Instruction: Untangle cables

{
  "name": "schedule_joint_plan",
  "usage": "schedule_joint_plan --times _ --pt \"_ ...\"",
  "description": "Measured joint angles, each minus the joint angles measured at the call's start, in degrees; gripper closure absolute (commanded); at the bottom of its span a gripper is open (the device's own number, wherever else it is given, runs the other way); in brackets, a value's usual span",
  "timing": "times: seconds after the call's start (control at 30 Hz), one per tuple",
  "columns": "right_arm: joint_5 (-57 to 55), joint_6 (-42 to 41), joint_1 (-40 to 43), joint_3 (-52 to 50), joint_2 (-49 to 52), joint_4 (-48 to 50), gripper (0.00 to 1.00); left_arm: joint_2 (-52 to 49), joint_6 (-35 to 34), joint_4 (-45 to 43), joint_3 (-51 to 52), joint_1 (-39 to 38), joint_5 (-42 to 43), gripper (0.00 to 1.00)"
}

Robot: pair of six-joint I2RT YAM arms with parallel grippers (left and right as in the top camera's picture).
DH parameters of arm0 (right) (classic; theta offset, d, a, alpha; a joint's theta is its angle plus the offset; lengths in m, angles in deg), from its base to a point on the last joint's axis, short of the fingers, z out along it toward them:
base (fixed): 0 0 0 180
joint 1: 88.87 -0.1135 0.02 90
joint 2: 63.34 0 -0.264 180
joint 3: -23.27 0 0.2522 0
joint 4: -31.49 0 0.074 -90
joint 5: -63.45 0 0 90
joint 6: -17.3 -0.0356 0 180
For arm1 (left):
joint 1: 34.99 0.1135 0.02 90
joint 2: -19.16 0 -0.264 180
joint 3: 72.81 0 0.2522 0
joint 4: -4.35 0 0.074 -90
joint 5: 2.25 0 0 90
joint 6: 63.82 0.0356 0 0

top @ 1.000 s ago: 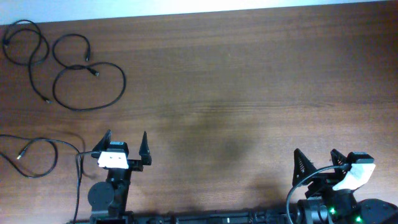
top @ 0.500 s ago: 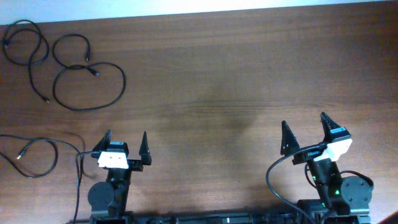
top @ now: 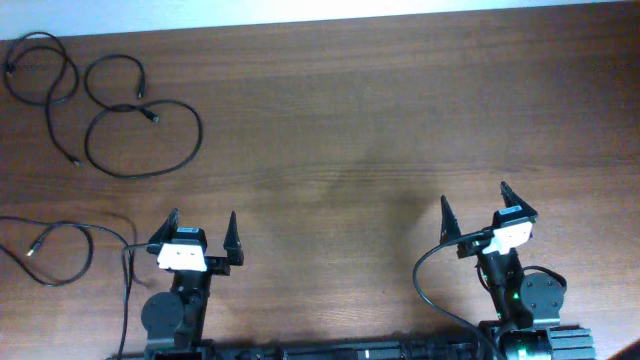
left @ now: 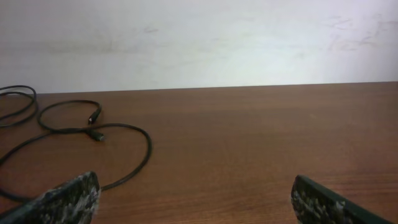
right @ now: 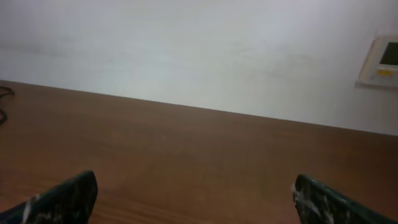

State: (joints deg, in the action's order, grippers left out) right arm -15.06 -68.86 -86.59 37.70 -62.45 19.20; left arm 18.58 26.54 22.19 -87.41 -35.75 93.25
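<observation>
The cables (top: 110, 107) lay in loops at upper left of the tabletop (top: 350, 130); left gripper (top: 202, 216) and right gripper (top: 473, 194) fingers stood released, empty; advisable to pinch one strand clear of crossings.

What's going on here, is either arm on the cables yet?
Neither arm is handling anything. The left gripper and the right gripper are both open and empty near the front edge of the table. The cables lie as loose loops in the far left corner, with one more cable at the left edge beside the left arm. Nothing touches them.
</observation>
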Motion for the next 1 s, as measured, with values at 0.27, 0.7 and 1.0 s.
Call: schedule_joint_plan --times 0.27,0.7,1.0 --pt "-1.7 0.3 0.0 0.0 0.0 -4.7 0.01 0.0 0.0 0.0 0.0 0.0 0.0 0.01" --pt "-5.3 -0.3 0.0 0.0 0.0 -5.3 0.01 0.0 0.0 0.0 0.0 0.0 0.0 0.01" --pt "-7.2 -2.3 0.0 0.0 0.0 -5.4 0.01 0.0 0.0 0.0 0.0 0.0 0.0 0.01"
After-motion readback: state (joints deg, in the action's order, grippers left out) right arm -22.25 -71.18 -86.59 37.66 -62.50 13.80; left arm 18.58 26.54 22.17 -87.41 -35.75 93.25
